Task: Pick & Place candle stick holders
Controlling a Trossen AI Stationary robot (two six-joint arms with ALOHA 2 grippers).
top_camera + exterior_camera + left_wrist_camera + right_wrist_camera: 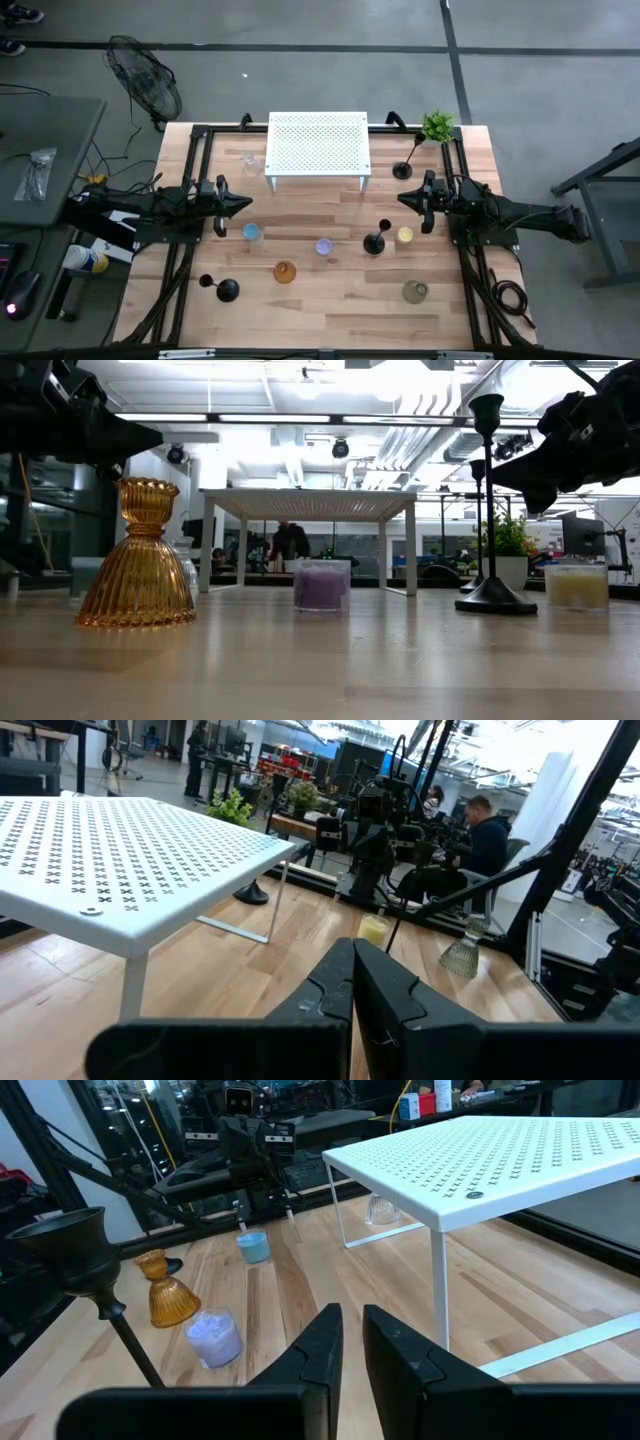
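Both claws are closed and hold nothing: the left claw point(243, 204) hangs above the bench on the left side of the white perforated metal shelf point(318, 146), and the right claw point(404, 198) hangs on the right side of this shelf, each one pointing inward to the middle. In my judgement they wait in a neutral position, because no holder is between their fingers and none is touching them.

All candle stick holders stand on the light wooden bench point(330, 310), and nothing is on top of the shelf. In front of the shelf stand a small blue glass holder point(251, 232), a purple glass holder point(323, 246), an amber ribbed glass holder point(285, 272), a yellow glass holder point(404, 236) and a slim black candlestick with a round base point(374, 241). Another black candlestick point(224, 289) is at the front left, and a third black candlestick point(404, 167) stands just right of the shelf, near the small green potted plant point(437, 126). A greenish ribbed glass holder point(415, 291) is at the front right, and a clear glass holder point(252, 160) stands just left of the shelf.

The holders are spread well apart, probably so that each claw can come down on one without pushing a neighbour. The task seems not yet begun.
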